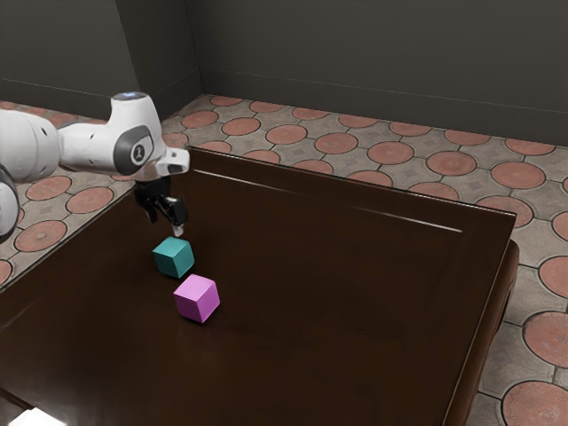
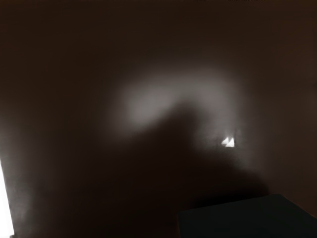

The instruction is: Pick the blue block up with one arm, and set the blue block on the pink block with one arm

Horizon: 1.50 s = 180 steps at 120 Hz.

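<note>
Hand [image 1: 169, 217] open and empty, just above the blue block [image 1: 173, 256] on the desk [image 1: 355, 266]. The pink block [image 1: 196, 297] lies close in front of it. Risk: if you descend off-centre, you may clip the blue block's top edge and shove it into the pink one.

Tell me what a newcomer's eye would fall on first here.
Two bright cubes on the dark brown table: the blue block, teal in tone, with the pink block close beside it, nearer the camera. Just above the blue block hangs the black gripper on its white arm.
</note>
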Available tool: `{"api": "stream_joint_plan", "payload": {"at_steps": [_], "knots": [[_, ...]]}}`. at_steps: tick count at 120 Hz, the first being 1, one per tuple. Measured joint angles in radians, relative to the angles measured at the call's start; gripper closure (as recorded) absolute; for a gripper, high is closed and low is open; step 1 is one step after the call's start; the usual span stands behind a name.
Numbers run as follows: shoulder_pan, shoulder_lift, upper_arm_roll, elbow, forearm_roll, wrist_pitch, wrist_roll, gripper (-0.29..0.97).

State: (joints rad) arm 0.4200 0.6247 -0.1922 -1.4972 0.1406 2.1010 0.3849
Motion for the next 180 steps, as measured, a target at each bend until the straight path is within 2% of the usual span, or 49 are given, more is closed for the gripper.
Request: {"api": "stream_joint_plan", "payload": {"at_steps": [30, 70, 118, 180], "knots": [[-0.003, -0.013, 0.000, -0.005, -0.043, -0.036, 0.019, 0.00], [-0.008, -0.079, -0.021, -0.133, -0.064, -0.052, -0.009, 0.00], [-0.006, -0.061, -0.009, -0.120, -0.068, 0.034, -0.017, 0.00], [-0.006, -0.053, -0.009, -0.124, -0.065, 0.001, -0.161, 0.00]]}}
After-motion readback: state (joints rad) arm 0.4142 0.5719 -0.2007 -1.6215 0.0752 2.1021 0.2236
